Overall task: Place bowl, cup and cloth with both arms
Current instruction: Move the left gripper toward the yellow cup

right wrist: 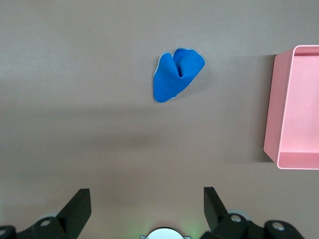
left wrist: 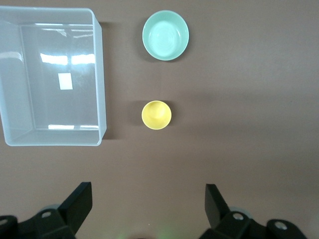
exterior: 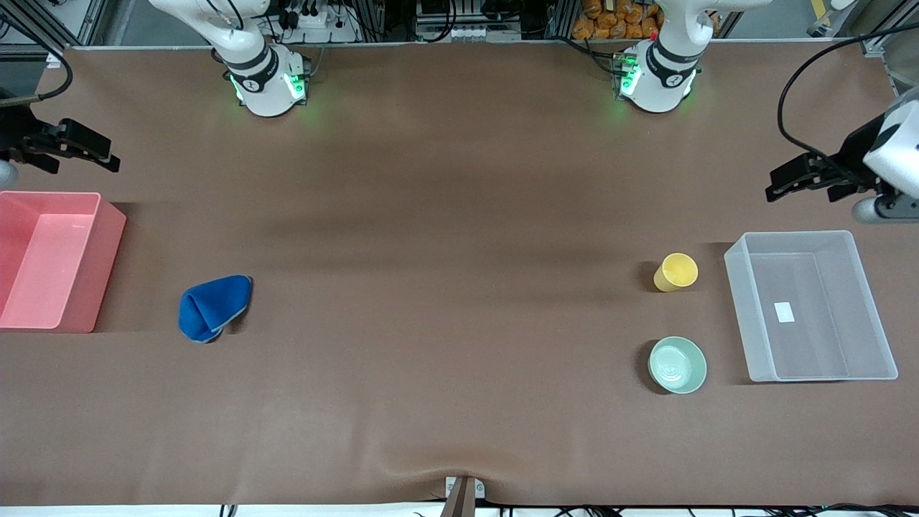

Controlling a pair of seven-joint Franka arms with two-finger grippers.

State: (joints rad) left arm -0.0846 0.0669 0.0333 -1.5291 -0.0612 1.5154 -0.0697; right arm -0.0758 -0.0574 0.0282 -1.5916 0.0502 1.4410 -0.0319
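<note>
The pale mint-green bowl point(exterior: 677, 365) stands upright near the left arm's end of the table, nearer the front camera than the yellow cup point(exterior: 675, 272). Both sit beside a clear plastic bin point(exterior: 810, 305). In the left wrist view the bowl point(left wrist: 165, 35) and cup point(left wrist: 156, 114) show too. The folded blue cloth point(exterior: 213, 306) lies near the right arm's end, beside a pink bin point(exterior: 54, 259); it also shows in the right wrist view point(right wrist: 176, 73). My left gripper point(exterior: 782, 179) is open and empty, raised above the table. My right gripper point(exterior: 93, 152) is open and empty, raised too.
The clear bin point(left wrist: 52, 77) holds only a small white label. The pink bin point(right wrist: 294, 107) is empty. A brown mat point(exterior: 445, 287) covers the table between the two groups of things.
</note>
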